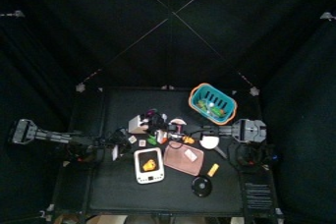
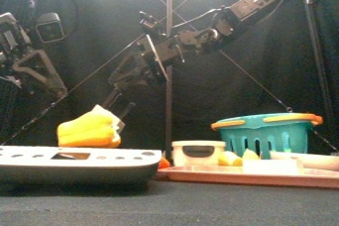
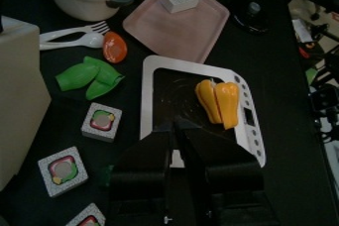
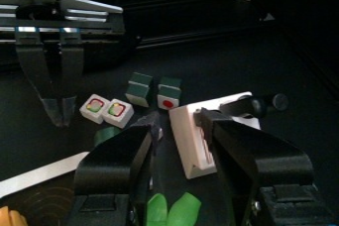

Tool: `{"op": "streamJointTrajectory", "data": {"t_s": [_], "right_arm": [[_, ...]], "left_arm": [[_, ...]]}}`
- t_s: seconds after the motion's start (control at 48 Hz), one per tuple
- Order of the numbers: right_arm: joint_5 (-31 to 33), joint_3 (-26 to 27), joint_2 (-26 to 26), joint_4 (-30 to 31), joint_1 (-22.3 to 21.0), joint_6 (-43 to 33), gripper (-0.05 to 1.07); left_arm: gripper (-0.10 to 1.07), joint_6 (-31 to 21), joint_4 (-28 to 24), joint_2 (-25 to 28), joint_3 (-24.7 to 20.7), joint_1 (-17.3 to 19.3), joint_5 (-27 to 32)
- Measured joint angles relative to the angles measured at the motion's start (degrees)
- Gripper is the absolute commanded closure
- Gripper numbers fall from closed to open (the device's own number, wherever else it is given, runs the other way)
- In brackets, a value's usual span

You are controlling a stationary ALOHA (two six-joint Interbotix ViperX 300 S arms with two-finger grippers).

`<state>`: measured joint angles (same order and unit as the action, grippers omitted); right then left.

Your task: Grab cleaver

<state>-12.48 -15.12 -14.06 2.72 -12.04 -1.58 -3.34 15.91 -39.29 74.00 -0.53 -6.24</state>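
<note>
Right gripper (image 4: 185,136) jaws spread wide. The cleaver (image 4: 201,151) stands in a knife block on the table (image 4: 284,61) — the white block sits in the gap between the two jaws, the cleaver's black handle angled out past one jaw, near the small printed blocks (image 4: 106,111).
</note>
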Motion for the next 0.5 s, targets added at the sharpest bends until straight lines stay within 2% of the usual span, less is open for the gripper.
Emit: {"op": "streamJointTrajectory", "data": {"t_s": [0.25,0.5], "right_arm": [[0.09,0.44,0.00,2.81,-0.88,0.00,0.26],[0.18,0.97,-0.26,2.64,-2.37,-0.35,0.26]], "left_arm": [[0.45,-0.09,0.00,0.00,0.35,0.00,0.09],[0.45,-0.09,0.00,0.09,0.35,0.00,0.00]]}}
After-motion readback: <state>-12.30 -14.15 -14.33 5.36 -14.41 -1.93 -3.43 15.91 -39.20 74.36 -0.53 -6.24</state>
